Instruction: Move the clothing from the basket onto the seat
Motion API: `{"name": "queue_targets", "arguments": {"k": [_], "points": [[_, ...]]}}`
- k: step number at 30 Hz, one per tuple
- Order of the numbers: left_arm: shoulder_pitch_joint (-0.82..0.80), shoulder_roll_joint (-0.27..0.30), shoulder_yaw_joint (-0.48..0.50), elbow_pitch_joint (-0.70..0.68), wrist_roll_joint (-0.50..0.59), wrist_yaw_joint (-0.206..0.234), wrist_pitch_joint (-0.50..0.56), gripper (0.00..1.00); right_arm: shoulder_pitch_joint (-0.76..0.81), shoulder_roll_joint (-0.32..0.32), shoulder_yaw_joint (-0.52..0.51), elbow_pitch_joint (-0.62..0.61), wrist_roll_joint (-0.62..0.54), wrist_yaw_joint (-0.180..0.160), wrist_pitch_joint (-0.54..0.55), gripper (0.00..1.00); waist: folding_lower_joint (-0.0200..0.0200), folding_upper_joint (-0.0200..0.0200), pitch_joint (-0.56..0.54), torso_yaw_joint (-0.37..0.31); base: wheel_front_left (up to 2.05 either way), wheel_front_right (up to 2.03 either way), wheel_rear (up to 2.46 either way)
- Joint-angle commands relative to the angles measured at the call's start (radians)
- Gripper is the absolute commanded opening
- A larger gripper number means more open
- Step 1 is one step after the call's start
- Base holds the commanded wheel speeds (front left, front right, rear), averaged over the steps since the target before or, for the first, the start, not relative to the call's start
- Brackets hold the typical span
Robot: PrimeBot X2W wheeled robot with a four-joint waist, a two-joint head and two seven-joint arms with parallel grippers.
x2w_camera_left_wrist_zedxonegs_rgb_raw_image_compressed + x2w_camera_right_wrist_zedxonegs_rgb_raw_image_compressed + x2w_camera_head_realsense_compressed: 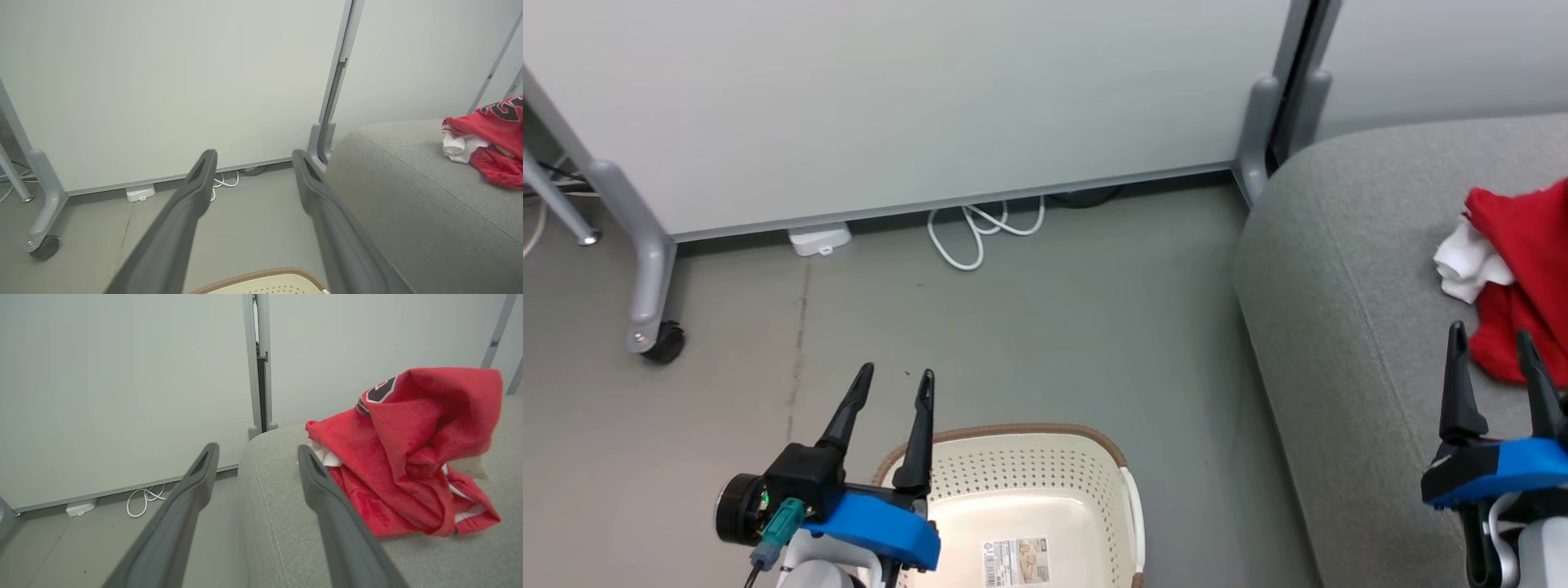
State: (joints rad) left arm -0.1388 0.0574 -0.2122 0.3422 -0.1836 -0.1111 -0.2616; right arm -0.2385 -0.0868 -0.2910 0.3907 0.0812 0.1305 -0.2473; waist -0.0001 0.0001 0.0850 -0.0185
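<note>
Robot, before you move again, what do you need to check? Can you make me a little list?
1. Clothing lying on the seat: ok.
2. Left gripper open and holding nothing: ok.
3. Right gripper open and holding nothing: ok.
4. Basket emptied: cannot tell; the bottom in sight is bare, but the near end is cut off.
5. Pile back from the seat's rounded edge: ok.

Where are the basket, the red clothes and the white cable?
basket [1029,474]: head view, perforated back wall.
red clothes [408,457]: right wrist view, folded middle.
cable [990,224]: head view, bunched loops.
</note>
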Motion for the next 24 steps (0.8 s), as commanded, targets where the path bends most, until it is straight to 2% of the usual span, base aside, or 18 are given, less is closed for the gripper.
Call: {"name": "queue_targets", "arguments": {"k": [1,11,24], "points": [[0.016,-0.002,0.011,0.004,-0.005,0.004,-0.005,1.00,0.038,0.011,-0.002,-0.026,-0.005,0.001,0.007,1.00,0.0001,-0.0001,-0.027,0.033,0.00,0.00,0.00],[0.057,-0.007,0.045,0.025,-0.001,-0.002,-0.005,1.00,0.196,0.037,0.071,-0.116,-0.003,0.001,0.038,1.00,0.0001,-0.0001,-0.091,0.084,0.00,0.00,0.00],[0.078,-0.007,0.077,0.058,0.020,-0.005,-0.005,1.00,0.265,0.037,0.151,-0.135,0.037,0.001,0.032,1.00,0.0001,-0.0001,-0.118,0.104,0.00,0.00,0.00]]}}
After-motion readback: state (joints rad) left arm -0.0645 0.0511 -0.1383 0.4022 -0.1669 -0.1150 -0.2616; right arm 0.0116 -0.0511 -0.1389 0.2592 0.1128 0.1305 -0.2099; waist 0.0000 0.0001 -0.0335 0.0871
